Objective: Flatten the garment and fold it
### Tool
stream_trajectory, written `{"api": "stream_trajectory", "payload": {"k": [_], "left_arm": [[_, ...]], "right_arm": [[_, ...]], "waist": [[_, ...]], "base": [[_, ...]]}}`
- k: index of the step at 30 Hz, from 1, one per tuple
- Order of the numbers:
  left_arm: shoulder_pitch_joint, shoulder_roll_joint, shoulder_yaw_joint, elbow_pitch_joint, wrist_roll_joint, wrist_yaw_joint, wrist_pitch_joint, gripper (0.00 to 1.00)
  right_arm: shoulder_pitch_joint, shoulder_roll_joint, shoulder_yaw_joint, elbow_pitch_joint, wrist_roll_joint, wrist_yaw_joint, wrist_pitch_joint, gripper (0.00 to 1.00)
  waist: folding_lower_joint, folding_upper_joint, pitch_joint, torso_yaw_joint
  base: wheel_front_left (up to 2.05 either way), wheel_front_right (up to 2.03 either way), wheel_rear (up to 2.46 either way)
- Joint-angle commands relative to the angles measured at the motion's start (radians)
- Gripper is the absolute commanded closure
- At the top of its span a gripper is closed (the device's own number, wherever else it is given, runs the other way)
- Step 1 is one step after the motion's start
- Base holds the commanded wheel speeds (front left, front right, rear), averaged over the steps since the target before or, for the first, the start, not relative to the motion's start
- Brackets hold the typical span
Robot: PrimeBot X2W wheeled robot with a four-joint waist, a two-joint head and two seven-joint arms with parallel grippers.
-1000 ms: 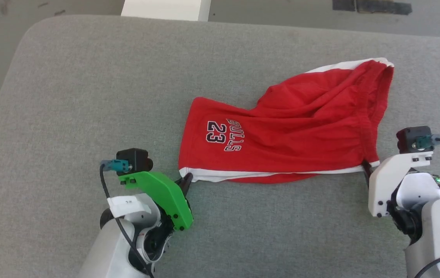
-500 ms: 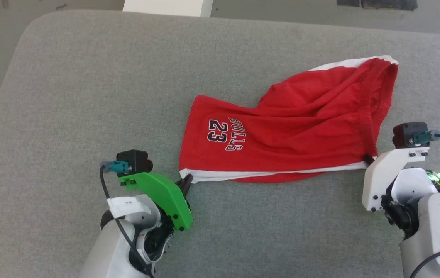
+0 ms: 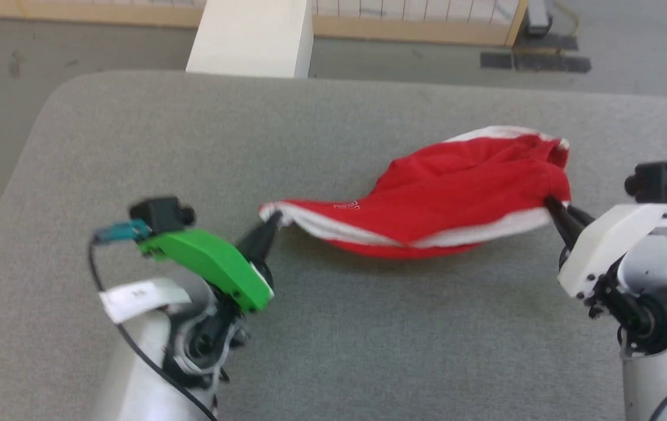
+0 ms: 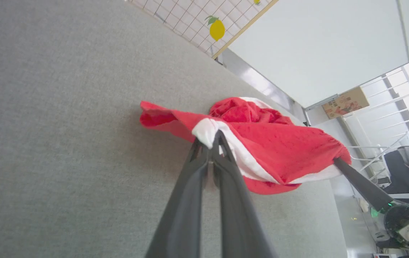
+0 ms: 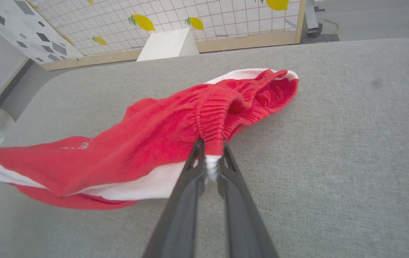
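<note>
1. The right gripper (image 3: 549,203) has just clamped the waistband corner (image 5: 213,157); the left gripper (image 3: 274,218) pinches the hem corner (image 4: 206,129).
2. The garment (image 3: 456,184), right of middle on the surface (image 3: 134,146), now hangs between them (far side trailing), ready for flattening.

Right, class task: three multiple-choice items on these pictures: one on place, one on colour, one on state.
1. Where does the right gripper hold the shorts? A printed leg hem; B waistband end; C crotch.
2. The side stripe is: A white; B black; C yellow.
3. The left gripper is: A open; B shut on nothing; C shut on the shorts.
Answers: B, gathered elastic sits at its fingertips; A, white band along the red edge; C, a white corner is pinched between its fingers.
</note>
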Motion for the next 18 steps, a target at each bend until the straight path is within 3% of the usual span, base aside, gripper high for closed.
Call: {"api": "stream_trajectory", "payload": {"k": [1, 9, 14, 18], "left_arm": [[-0.036, 0.013, 0.012, -0.026, -0.004, -0.009, -0.004, 1.00], [-0.199, 0.046, 0.087, -0.130, -0.060, -0.016, 0.022, 1.00], [-0.328, 0.108, 0.123, -0.113, -0.006, 0.008, 0.021, 1.00], [-0.419, 0.117, 0.142, -0.057, -0.012, 0.022, 0.028, 1.00]], "right_arm": [[0.004, -0.002, 0.006, -0.044, 0.021, -0.001, 0.018, 1.00], [-0.054, -0.029, -0.006, -0.262, 0.140, -0.001, 0.109, 1.00], [-0.141, -0.041, -0.032, -0.308, 0.208, -0.001, 0.170, 1.00], [-0.212, -0.029, -0.064, -0.294, 0.258, -0.001, 0.226, 1.00]], "waist": [[0.0000, 0.0000, -0.047, -0.018], [0.0000, 0.0000, -0.133, -0.028], [0.0000, 0.0000, -0.161, -0.030], [0.0000, 0.0000, -0.157, -0.026]], "base": [[0.00, 0.00, 0.00], [0.00, 0.00, 0.00], [0.00, 0.00, 0.00], [0.00, 0.00, 0.00]]}}
